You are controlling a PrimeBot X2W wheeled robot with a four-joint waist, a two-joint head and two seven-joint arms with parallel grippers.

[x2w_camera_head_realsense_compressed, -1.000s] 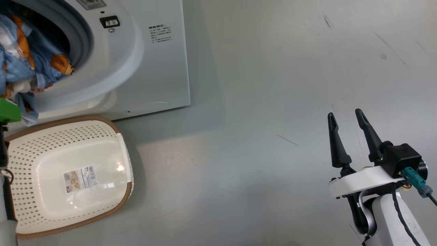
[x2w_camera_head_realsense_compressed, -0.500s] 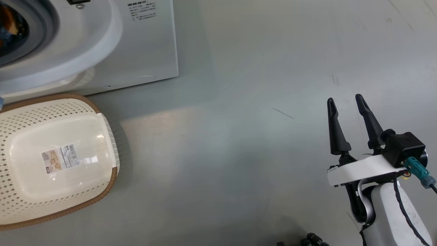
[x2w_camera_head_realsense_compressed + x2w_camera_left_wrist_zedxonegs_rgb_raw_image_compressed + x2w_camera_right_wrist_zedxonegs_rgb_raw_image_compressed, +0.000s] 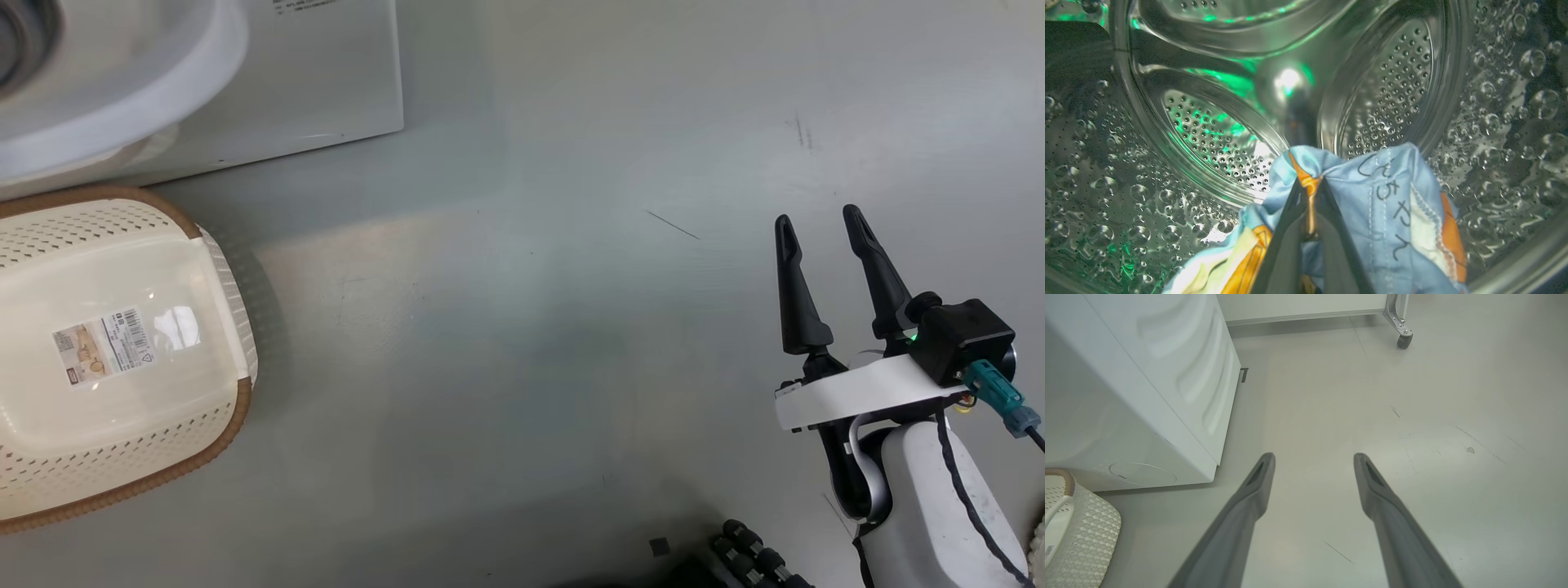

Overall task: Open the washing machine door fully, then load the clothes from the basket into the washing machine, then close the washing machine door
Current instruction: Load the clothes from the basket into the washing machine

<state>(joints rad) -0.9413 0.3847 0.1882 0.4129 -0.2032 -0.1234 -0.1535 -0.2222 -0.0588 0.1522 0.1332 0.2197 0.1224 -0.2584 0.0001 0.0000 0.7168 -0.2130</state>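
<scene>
Washing machine (image 3: 310, 73) top-left, w/ basket (image 3: 122, 457) just in front on grey floor (image 3: 531, 343), label sticker (image 3: 102, 347) showing on its bottom. R gripper (image 3: 817, 216) lower right, fingers spread, well apart from basket.

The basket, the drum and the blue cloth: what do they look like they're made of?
The basket looks like moulded plastic, cream and glossy: its bottom throws glare and its walls have neat punched holes. The drum looks like polished steel: mirror reflections, rows of small perforations. The blue cloth seems a thin woven fabric, matte, with visible stitching and soft folds.
</scene>
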